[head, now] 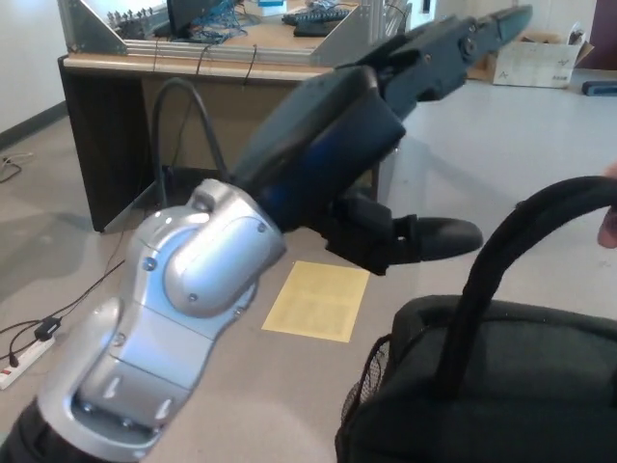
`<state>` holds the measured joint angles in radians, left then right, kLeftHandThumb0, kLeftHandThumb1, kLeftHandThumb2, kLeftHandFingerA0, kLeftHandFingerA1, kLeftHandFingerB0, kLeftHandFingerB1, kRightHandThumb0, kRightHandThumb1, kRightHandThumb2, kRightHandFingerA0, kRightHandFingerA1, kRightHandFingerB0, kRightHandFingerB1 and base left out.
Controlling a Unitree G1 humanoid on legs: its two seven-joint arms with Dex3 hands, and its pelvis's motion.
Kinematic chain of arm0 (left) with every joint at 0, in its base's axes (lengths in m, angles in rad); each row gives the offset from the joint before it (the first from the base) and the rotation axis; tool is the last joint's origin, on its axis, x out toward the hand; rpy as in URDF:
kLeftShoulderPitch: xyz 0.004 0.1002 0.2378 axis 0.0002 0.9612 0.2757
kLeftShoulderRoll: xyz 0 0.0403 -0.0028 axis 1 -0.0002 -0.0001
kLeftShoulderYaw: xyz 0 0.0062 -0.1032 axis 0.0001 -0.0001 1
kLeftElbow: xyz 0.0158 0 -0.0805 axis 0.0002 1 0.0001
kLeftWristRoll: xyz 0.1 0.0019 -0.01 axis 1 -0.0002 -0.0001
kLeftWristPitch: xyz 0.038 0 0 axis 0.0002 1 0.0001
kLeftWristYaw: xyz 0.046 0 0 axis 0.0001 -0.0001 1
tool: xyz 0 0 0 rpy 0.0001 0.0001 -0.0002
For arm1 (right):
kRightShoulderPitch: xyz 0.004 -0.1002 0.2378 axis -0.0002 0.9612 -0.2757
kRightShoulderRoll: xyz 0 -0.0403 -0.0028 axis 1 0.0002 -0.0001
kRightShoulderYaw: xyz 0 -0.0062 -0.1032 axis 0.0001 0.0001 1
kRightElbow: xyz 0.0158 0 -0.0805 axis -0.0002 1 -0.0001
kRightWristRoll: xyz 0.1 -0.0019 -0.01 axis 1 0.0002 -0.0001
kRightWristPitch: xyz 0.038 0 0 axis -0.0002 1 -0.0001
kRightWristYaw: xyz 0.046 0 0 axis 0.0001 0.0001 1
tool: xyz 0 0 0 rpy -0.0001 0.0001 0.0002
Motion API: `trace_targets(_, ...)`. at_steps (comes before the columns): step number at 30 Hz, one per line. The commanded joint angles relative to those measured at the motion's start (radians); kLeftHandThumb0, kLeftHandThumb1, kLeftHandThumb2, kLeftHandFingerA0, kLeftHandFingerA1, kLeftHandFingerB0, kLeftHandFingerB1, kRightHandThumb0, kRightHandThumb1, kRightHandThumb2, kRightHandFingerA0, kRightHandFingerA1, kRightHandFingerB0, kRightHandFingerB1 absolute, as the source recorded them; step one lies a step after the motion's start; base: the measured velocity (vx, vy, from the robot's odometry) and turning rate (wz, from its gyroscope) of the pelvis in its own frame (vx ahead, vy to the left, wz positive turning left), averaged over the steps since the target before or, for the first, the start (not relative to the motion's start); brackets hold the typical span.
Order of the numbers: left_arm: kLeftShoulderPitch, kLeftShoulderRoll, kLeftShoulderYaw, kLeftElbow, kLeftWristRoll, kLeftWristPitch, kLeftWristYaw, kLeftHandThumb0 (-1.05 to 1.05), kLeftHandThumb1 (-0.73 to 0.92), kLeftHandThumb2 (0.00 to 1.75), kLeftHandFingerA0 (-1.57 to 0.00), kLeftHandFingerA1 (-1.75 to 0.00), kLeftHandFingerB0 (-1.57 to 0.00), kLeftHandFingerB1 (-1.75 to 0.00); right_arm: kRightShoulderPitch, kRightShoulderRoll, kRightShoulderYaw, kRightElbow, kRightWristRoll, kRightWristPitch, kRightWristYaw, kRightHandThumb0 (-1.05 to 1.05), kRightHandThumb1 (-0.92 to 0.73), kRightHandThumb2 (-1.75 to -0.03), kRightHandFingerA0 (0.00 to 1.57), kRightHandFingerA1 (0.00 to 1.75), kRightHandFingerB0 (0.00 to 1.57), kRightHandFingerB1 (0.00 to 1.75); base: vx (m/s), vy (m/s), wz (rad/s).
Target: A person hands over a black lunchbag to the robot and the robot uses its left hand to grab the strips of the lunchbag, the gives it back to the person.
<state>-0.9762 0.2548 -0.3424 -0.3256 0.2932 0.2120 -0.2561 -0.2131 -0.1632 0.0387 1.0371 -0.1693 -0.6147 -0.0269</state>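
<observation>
A person's fingers [607, 230] hold the strips [501, 260] up at right so the open, empty left hand [424, 145] can hook them

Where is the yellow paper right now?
In the head view, the yellow paper lies on the floor, just below the robot's left hand and left of the black lunchbag.

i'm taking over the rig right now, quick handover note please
Left hand: open, fingers spread, raised toward the lunchbag straps, not touching them.
Right hand: not in view.
Black lunchbag: lower right, held up by its straps by a person's hand at the right edge.
Done: left arm reached out toward the bag.
Left: close the left hand on the straps, take the bag, give it back.
</observation>
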Motion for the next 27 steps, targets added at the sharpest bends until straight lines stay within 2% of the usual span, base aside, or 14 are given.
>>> trace_targets(1, 0.007, -0.022, -0.018, -0.005, 0.071, 0.064, -0.019, -0.72, 0.45, 0.84, -0.02, -0.14, -0.04, -0.17, -0.017, -0.010, 0.009, 0.023, -0.016, -0.031, -0.013, -0.54, -0.72, -0.62, 0.51, 0.46, 0.45, 0.42, 0.00, 0.000, 0.00)
trace_targets(13, 0.043, -0.092, -0.077, -0.005, 0.144, 0.090, -0.004, -0.74, 0.46, 0.86, -0.03, -0.25, -0.02, -0.15, -0.041, -0.002, 0.013, 0.033, -0.011, -0.019, 0.000, -0.54, -0.71, -0.61, 0.49, 0.46, 0.44, 0.42, 0.00, 0.000, 0.00)
trace_targets(16, 0.051, -0.117, -0.092, -0.021, 0.161, 0.146, -0.028, -0.73, 0.44, 0.87, 0.00, -0.20, 0.00, -0.16, -0.037, 0.003, 0.018, 0.031, -0.009, -0.020, 0.004, -0.54, -0.72, -0.61, 0.49, 0.46, 0.44, 0.42, 0.00, 0.000, 0.00)
trace_targets(19, 0.059, -0.143, -0.111, -0.046, 0.178, 0.192, -0.045, -0.81, 0.48, 0.86, -0.01, -0.08, -0.03, -0.08, -0.045, 0.007, 0.018, 0.032, -0.005, -0.017, 0.002, -0.54, -0.71, -0.60, 0.50, 0.47, 0.45, 0.43, 0.00, 0.000, 0.00)
trace_targets(22, 0.070, -0.163, -0.138, -0.066, 0.200, 0.225, -0.060, -0.85, 0.49, 0.88, 0.00, -0.03, 0.00, -0.02, -0.058, 0.006, 0.018, 0.029, -0.004, -0.006, 0.004, -0.55, -0.71, -0.61, 0.50, 0.47, 0.45, 0.43, 0.00, 0.000, 0.00)
trace_targets(27, 0.107, -0.163, -0.137, -0.127, 0.225, 0.267, -0.080, -0.83, 0.50, 0.87, 0.00, -0.08, 0.00, -0.04, -0.052, -0.002, 0.026, 0.023, -0.010, -0.010, 0.010, -0.55, -0.71, -0.61, 0.49, 0.47, 0.44, 0.43, 0.00, 0.000, 0.00)
